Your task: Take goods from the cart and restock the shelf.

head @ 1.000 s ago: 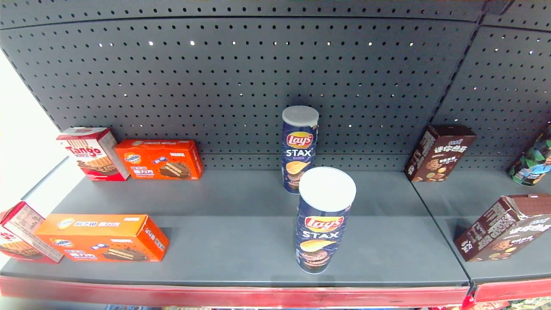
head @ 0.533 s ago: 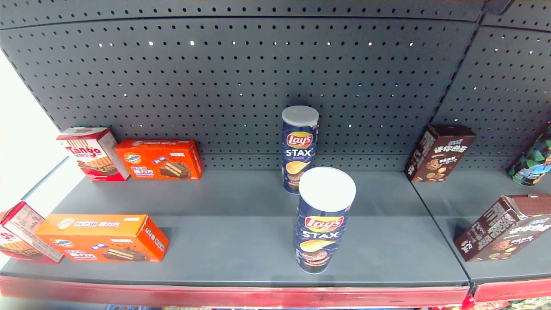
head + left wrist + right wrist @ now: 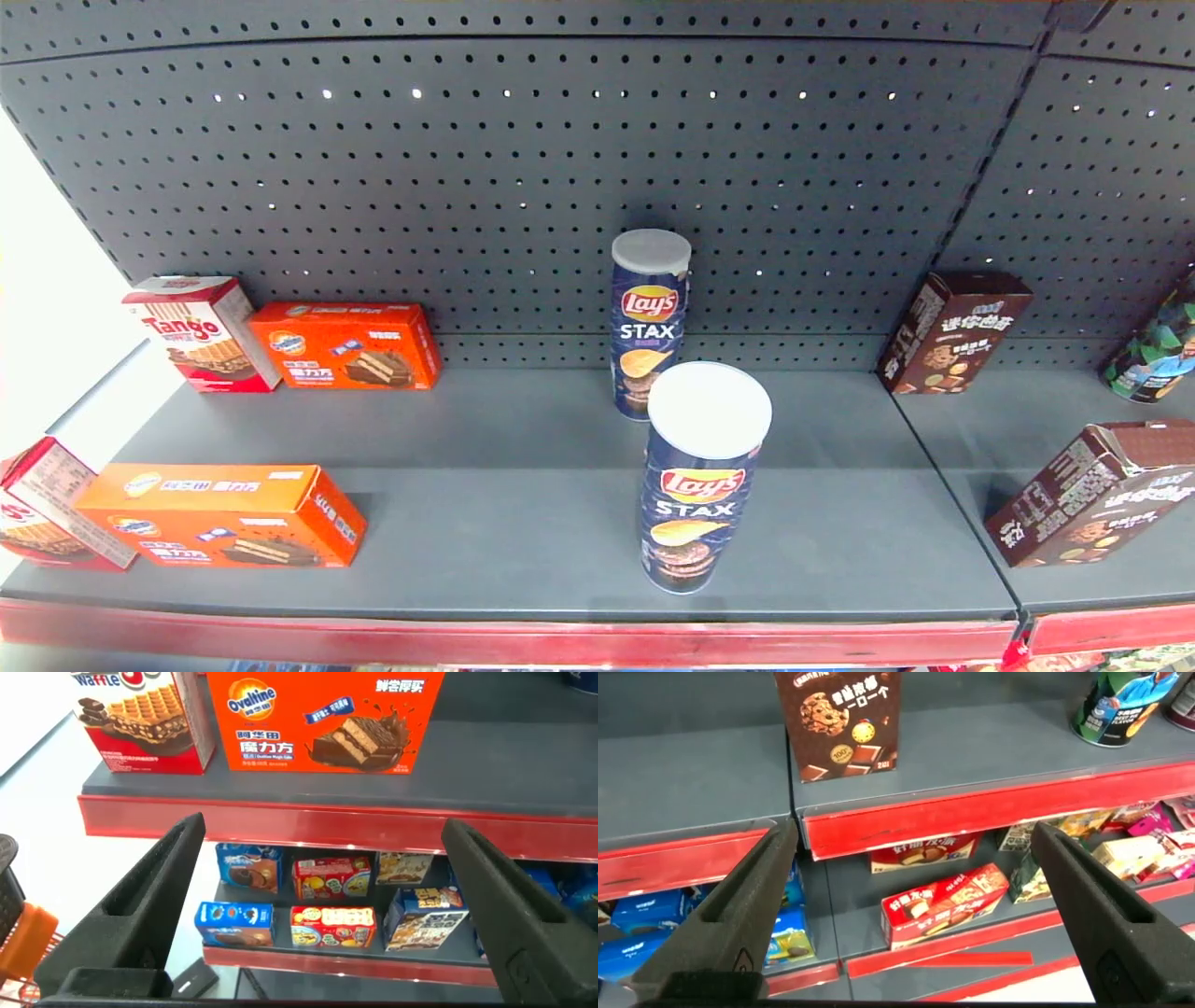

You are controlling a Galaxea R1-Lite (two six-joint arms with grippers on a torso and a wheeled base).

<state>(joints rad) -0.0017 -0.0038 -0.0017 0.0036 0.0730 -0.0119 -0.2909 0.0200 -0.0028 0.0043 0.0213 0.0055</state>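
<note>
Two dark blue chip cans stand upright on the grey shelf [image 3: 523, 523]: one at the front [image 3: 698, 476], one behind it near the pegboard [image 3: 648, 322]. Orange wafer boxes lie at the front left [image 3: 219, 515] and back left [image 3: 345, 345], each beside a red and white wafer box [image 3: 201, 331]. Brown cookie boxes [image 3: 952, 331] stand on the neighbouring shelf section to the right. My left gripper [image 3: 322, 905] is open and holds nothing, in front of the shelf's red edge below an orange box [image 3: 322, 719]. My right gripper [image 3: 910, 905] is open and holds nothing, below a brown cookie box [image 3: 840, 723].
A green can [image 3: 1153, 359] stands at the far right. Lower shelves hold blue and red snack boxes [image 3: 322, 929] and red packs [image 3: 943, 905]. A red basket corner [image 3: 23, 943] shows beside the left gripper. Bare shelf lies between the orange boxes and the cans.
</note>
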